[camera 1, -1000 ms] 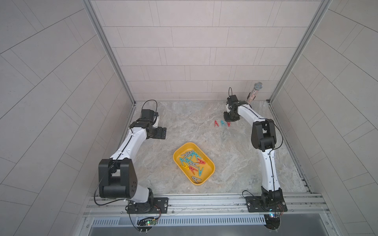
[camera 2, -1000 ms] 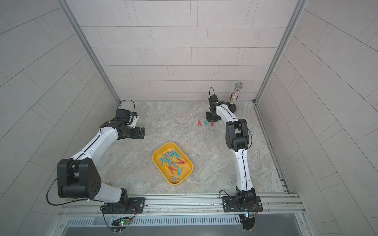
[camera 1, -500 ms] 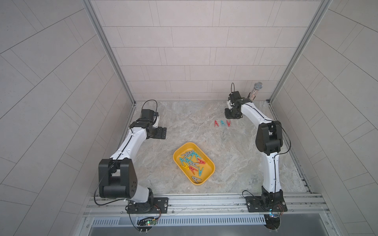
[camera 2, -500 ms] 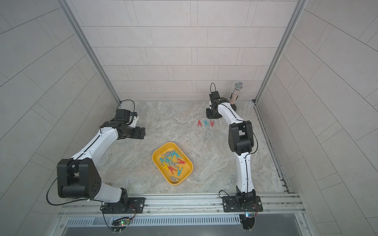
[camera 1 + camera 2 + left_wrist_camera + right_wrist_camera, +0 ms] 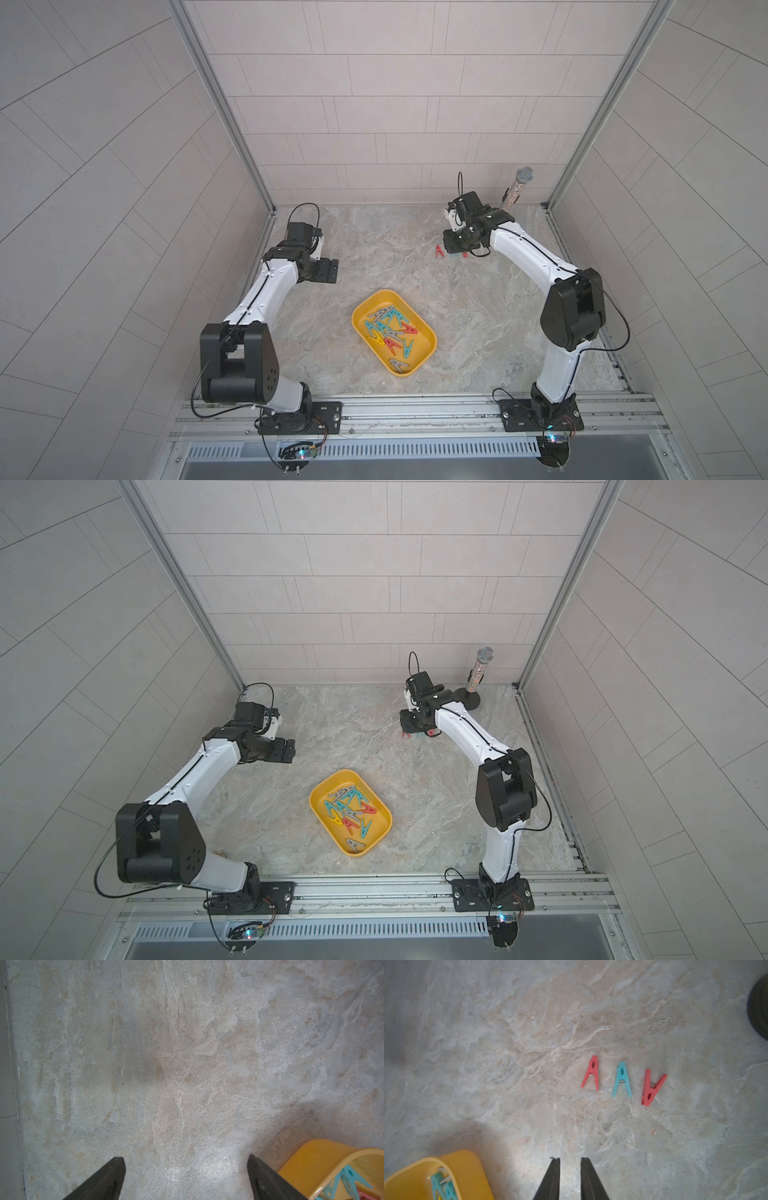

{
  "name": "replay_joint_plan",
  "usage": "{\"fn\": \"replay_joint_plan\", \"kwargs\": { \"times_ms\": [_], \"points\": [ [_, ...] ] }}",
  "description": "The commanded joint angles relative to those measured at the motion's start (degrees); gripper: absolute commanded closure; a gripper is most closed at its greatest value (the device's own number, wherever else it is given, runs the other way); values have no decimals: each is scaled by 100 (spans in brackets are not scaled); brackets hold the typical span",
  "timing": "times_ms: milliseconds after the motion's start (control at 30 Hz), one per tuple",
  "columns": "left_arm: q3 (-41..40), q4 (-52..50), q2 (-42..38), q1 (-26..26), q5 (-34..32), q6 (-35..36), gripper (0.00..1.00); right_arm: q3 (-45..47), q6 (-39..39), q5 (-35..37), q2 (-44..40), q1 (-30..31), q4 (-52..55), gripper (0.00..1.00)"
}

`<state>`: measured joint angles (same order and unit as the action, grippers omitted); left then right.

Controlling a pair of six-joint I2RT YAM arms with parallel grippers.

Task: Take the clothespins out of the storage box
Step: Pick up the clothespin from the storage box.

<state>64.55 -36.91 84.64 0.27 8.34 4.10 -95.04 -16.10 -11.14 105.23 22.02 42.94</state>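
Three out: two red and one teal of the clothespins lie flat in a row on the table, near its far edge toward the far right corner, close together but not touching; none has shifted in the last second
Box: the storage box sits about mid-table, a little toward the near edge and well apart from the row; most of the pegs are heaped inside it in red, teal, grey and one yellow, unchanged
Right arm: the right gripper has its fingers drawn almost together, a thin slit between them and nothing pinched
Change: a second ago it stood on the far side of the row; now it hangs over the row, hiding much of it in both top views, and the elbow has swung out toward the near right corner
Left arm: the left gripper is spread wide and empty over bare table toward the left edge, exactly where it was
Bystander: a glittery microphone stands upright in the far right corner
Meaning: the third drop-off looks finished and the arm seems to be heading back to the storage box; most of the job remains
Watch: the pegs overlap in the heap, so one pinch may lift two
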Motion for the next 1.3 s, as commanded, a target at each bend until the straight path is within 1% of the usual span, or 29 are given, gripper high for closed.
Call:
{"fn": "replay_joint_plan", "kwargs": {
  "times_ms": [0, 133, 267, 433, 567, 700, 867, 1067, 1267],
  "points": [
    [-92, -71, -131, 35, -43, 69, 0, 362, -11, -69, -447, 316, -108, 78],
    [-88, -70, -132, 39, -61, 62, 0, 897, 136, -256, -852, 862, -294, 78],
    [-92, -69, -114, 43, -62, 65, 0, 1322, 342, -168, -1145, 1573, -377, 78],
    [-92, -69, -75, 39, -70, 65, 0, 2073, 237, -108, -1395, 2392, -1051, 78],
    [-92, -69, -79, 36, -54, 65, 0, 2475, 60, -171, -1339, 2823, -1539, 78],
    [-92, -69, -54, 39, -52, 65, 0, 2639, -116, -220, -1028, 3056, -1780, 78],
    [-91, -68, -46, 36, -35, 65, 0, 2680, -152, -253, -567, 3279, -1918, 78],
    [-87, -71, -42, 38, -43, 65, 0, 2701, -188, -242, -140, 3407, -2009, 78],
    [-92, -64, -57, 42, -44, 65, 0, 2654, -140, -102, 36, 3476, -1891, 78]
  ]
}}
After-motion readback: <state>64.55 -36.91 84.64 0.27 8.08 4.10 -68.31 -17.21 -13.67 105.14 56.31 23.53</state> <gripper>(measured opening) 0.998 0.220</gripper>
